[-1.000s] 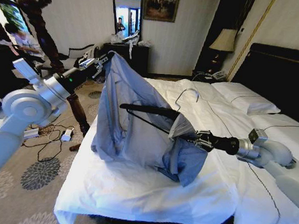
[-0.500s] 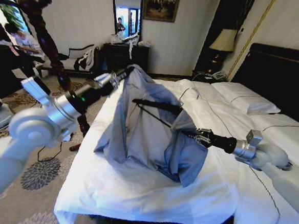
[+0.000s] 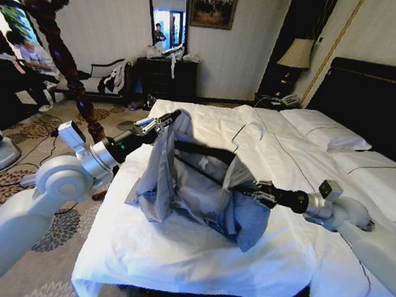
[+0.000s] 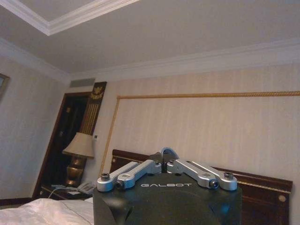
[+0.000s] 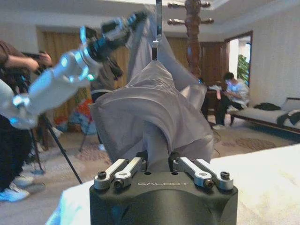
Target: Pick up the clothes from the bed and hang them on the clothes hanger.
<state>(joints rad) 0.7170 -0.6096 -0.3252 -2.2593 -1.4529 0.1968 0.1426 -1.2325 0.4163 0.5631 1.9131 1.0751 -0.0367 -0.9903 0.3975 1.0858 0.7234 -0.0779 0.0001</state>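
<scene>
Clothes [image 3: 195, 189], one light grey-blue collared shirt of thin soft fabric, hang bunched between the two grippers above the bed. The right gripper [image 3: 255, 190] has its fingers closed on a fold at the shirt's three o'clock edge; in the right wrist view the grey cloth [image 5: 154, 112] rises straight out from between the metal fingers [image 5: 122, 171]. From that pinch the fabric spreads toward nine o'clock, sagging with its lower hem in the air above the sheet. The left gripper [image 3: 164, 121] sits at the shirt's eleven o'clock corner, closed on the raised collar edge; in the left wrist view its finger links [image 4: 140, 171] fold inward and meet at the middle. Its silver arm runs down toward seven o'clock.

Inside the shirt a dark, slim clothes hanger [image 3: 204, 151] with a straight bar and slanted lower strut lies across the opening, cloth draped round it. At one o'clock from the shirt a thin whitish wire hook [image 3: 248, 129] shows against the sheet.

Beneath everything lies the large bed [image 3: 177, 256] with wrinkled white sheets, white pillows [image 3: 325, 130] at two o'clock and a tall black headboard [image 3: 371, 99] behind them.
</scene>
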